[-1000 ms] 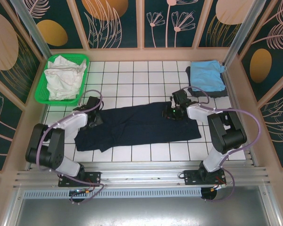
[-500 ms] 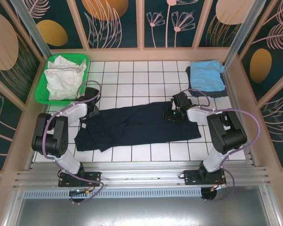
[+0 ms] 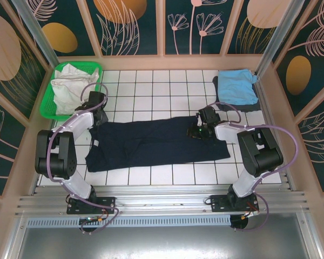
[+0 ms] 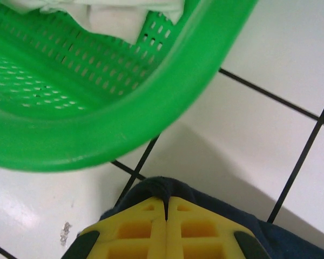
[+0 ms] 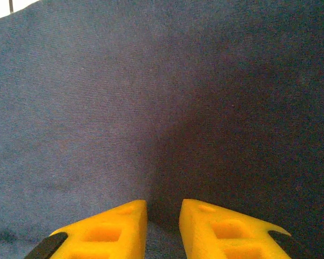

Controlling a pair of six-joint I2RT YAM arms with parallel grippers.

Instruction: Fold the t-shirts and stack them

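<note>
Left gripper [image 4: 166, 204] pinched closed on the edge of the dark navy t-shirt [image 3: 156, 145] just beside the green mesh basket [image 4: 113, 135], right gripper [image 5: 163, 210] fingers narrowly parted against the same shirt

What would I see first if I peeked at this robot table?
A big dark navy t-shirt lies spread across the middle of the white tiles, the left gripper pinching its far-left corner. Right beside that, a bright green basket holds a crumpled white t-shirt, and a light blue t-shirt sits at the far right.
</note>
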